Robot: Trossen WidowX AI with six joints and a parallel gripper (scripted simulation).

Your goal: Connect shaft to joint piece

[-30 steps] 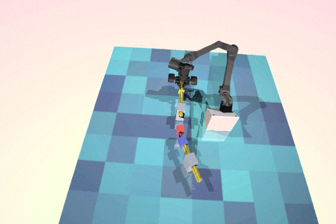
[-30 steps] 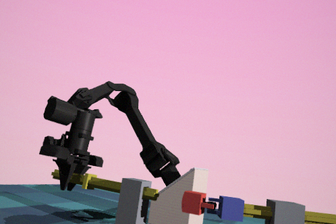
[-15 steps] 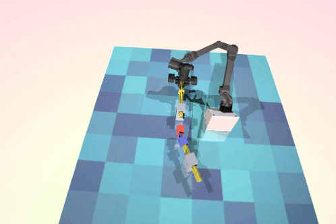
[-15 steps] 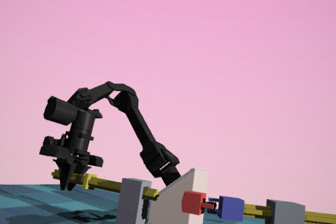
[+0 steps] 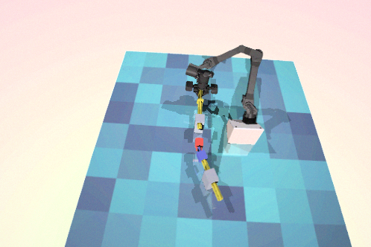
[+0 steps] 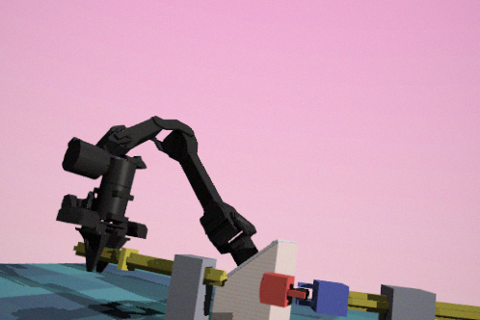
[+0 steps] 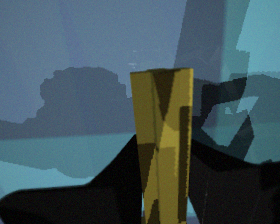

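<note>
My gripper [image 5: 200, 93] [image 6: 96, 267] [image 7: 154, 138] is shut on the yellow second shaft [image 5: 200, 109] [image 6: 154, 263] [image 7: 175, 120], near its far end, behind its raised collar [image 5: 200, 100] [image 6: 127, 259]. This shaft passes through the second grey block [image 5: 200, 119] [image 6: 185, 287]; its front end sticks out a little, short of the red joint piece [image 5: 199, 142] [image 6: 275, 289]. The red piece looks roughly in line with this shaft; its opening is hard to see. It is hinged to a blue piece [image 5: 202, 155] [image 6: 331, 298] on the first shaft [image 5: 217, 192] [image 6: 366, 301], which runs off at an angle through its grey block [image 5: 209, 177] [image 6: 410, 302].
The arm stands on a white wedge-shaped base [image 5: 243, 134] [image 6: 285, 263], to the right of the two blocks in the top view. The blue checkered floor [image 5: 164, 166] [image 6: 29, 292] lies beneath. The arm reaches around behind the second block.
</note>
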